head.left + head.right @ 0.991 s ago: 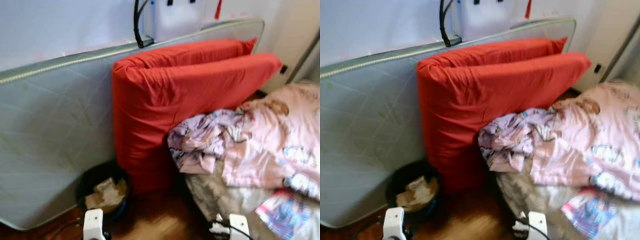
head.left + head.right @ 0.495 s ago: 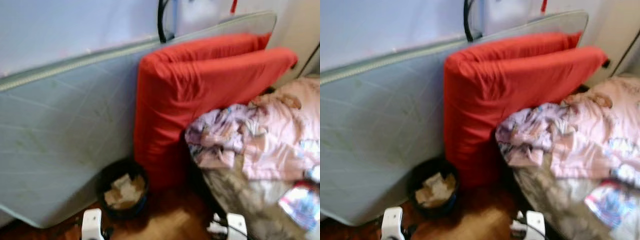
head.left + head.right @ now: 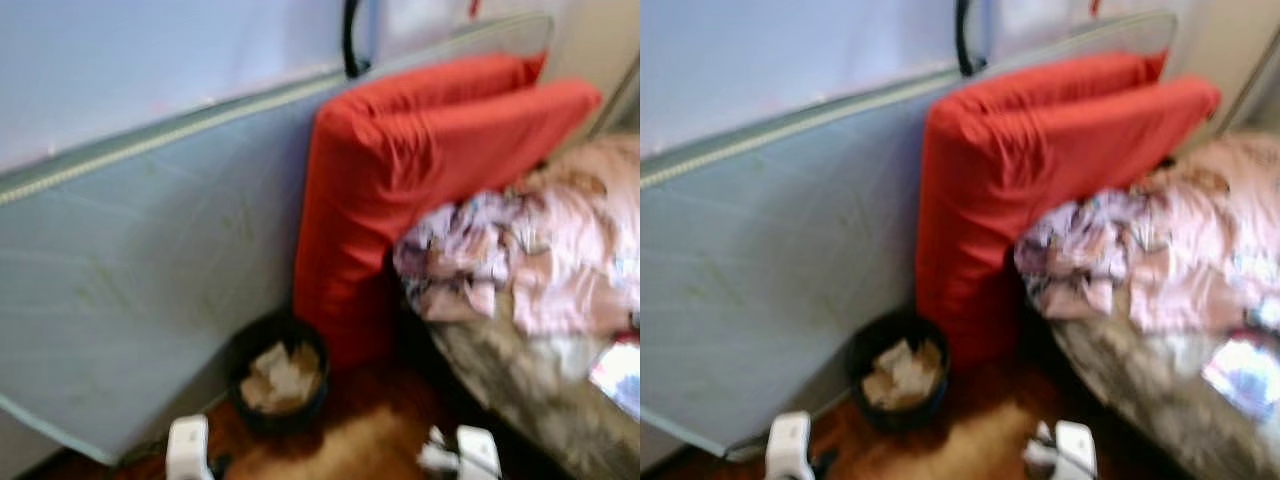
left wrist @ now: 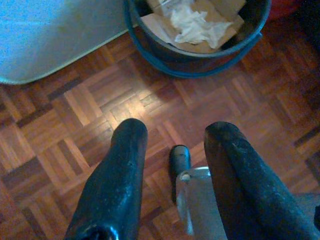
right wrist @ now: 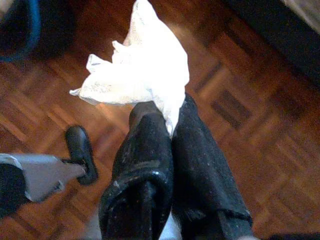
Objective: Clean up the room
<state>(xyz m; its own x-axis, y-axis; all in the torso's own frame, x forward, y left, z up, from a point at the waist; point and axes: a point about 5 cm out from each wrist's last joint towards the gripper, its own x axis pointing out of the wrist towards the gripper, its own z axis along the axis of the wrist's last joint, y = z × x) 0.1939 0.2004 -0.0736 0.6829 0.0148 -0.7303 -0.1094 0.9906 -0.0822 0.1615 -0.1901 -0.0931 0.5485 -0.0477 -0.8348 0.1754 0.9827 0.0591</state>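
Tissue (image 5: 141,75) pinched betw. right gripper (image 5: 167,120) jaws, over floor.

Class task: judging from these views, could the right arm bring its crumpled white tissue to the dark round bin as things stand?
Probably yes. The right tool grips the crumpled white tissue, and only bare parquet floor separates it from the dark round bin, whose mouth is open.

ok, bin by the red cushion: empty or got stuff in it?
Got stuff in it. The bin stands upright on the floor, and the left wrist view shows crumpled paper and cardboard inside, near the rim.
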